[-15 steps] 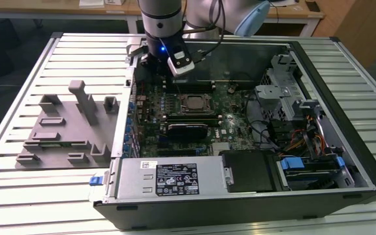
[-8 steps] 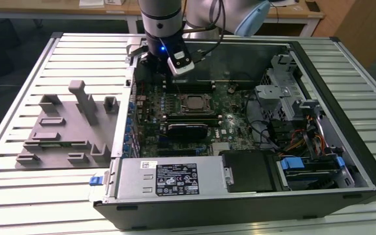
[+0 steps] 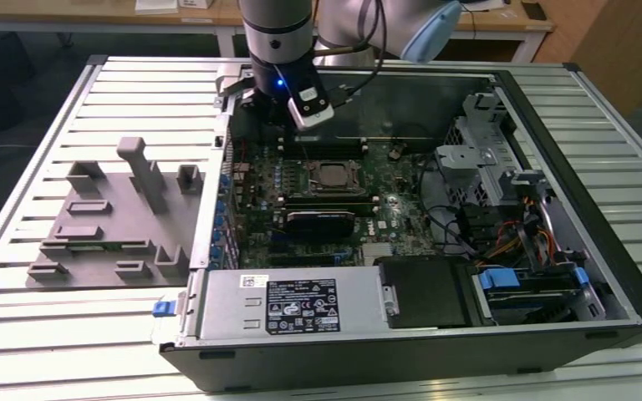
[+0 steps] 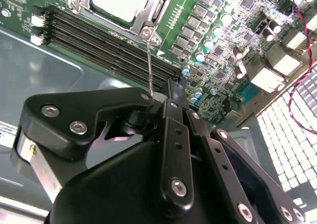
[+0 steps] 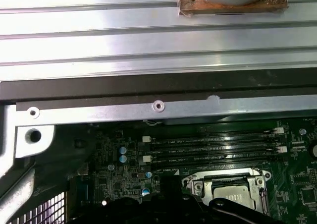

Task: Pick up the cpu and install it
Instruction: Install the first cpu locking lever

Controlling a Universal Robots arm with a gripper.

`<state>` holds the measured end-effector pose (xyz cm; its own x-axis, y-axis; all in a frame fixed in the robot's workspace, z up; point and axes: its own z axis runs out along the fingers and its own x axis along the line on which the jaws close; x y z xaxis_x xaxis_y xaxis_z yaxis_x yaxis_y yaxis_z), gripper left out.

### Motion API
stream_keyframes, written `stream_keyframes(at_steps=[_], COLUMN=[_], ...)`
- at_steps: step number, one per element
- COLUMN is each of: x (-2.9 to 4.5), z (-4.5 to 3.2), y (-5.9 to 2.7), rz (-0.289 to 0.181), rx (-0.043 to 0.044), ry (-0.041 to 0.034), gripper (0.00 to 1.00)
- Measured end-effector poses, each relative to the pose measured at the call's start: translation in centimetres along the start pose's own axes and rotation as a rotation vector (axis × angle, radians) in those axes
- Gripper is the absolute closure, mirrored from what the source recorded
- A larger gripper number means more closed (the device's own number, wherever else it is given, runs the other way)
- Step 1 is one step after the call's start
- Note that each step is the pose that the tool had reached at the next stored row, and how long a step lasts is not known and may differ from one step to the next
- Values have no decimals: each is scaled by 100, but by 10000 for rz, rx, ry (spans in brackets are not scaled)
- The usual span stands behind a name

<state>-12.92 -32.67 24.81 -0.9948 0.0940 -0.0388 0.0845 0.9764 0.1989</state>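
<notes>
The cpu [image 3: 330,174], a small square chip with a silver top, lies inside the socket on the motherboard in the open computer case [image 3: 588,334]. Both wrist views show the same cpu [image 4: 116,1] [image 5: 233,196] framed by the socket's metal bracket [image 5: 257,179]. A thin metal lever rod [image 4: 148,55] runs from the socket corner to the tip of my black gripper [image 4: 171,90]. In the exterior view the gripper [image 3: 265,117] reaches down inside the case, beyond the socket. The gripper [image 5: 188,206] holds nothing that I can see.
Memory slots [image 4: 109,40] lie between socket and gripper. A grey moulded fixture [image 3: 109,217] sits on the slatted table at the exterior view's left. The power supply box with a white label [image 3: 287,305], drive bays and cables [image 3: 511,234] fill the case's near and right parts.
</notes>
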Motion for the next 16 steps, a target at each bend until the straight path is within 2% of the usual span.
stream_keyframes(at_steps=[5, 11, 13, 16], x=[-82, -239, -289, -335], z=[5, 13, 16, 19], y=[7, 20, 25, 28], rz=[1, 0, -2, -4], rx=[5, 40, 71, 196], ry=[0, 1, -2, -15], gripper=[89, 89, 89, 89])
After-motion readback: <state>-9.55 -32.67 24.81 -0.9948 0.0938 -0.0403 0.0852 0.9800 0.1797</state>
